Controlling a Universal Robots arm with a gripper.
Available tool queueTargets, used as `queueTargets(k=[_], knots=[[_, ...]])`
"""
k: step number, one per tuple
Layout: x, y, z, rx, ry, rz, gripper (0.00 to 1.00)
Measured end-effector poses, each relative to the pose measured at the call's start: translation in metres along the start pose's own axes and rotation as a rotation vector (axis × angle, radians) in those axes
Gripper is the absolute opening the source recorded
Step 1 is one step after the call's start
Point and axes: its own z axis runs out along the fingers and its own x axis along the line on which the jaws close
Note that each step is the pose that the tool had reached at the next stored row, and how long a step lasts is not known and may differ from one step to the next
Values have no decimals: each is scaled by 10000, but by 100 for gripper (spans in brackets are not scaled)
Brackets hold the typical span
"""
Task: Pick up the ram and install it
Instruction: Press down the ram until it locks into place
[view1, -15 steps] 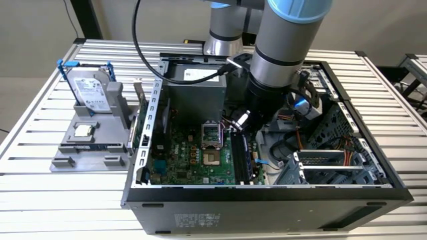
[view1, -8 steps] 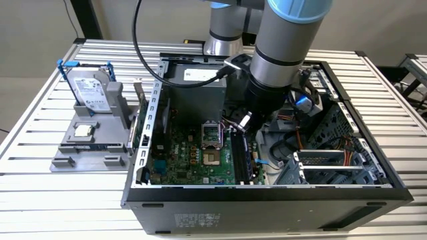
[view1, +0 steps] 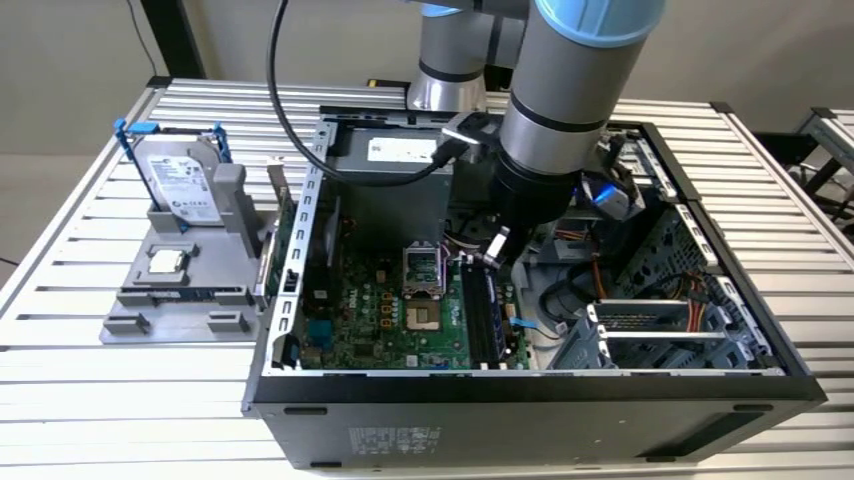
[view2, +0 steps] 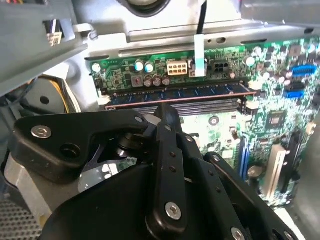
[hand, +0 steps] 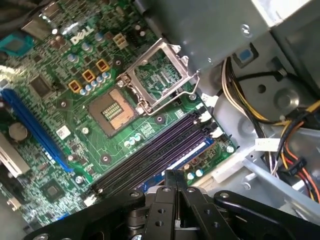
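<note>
— Inside the open computer case (view1: 534, 385), over the motherboard (view1: 400, 310): gripper (view1: 497, 247) hovering just above the memory slots (hand: 150, 155), fingers pressed together, holding nothing.
— And the ram (view2: 175, 94)?
— Seated lengthwise in a slot at the board's edge, apart from the fingertips (hand: 172, 177).
— Elsewhere?
— Outside, at the exterior view's left: hard drive (view1: 180, 180) standing in a grey holder (view1: 180, 290).

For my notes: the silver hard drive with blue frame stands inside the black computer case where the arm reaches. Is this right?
No. The exterior view shows the silver hard drive with blue frame standing on a grey holder outside the black computer case; the arm does reach inside.
</note>
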Motion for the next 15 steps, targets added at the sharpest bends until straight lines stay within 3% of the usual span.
queueTargets(k=[15], knots=[[0, 0, 1, -30, 13, -2712, 0]])
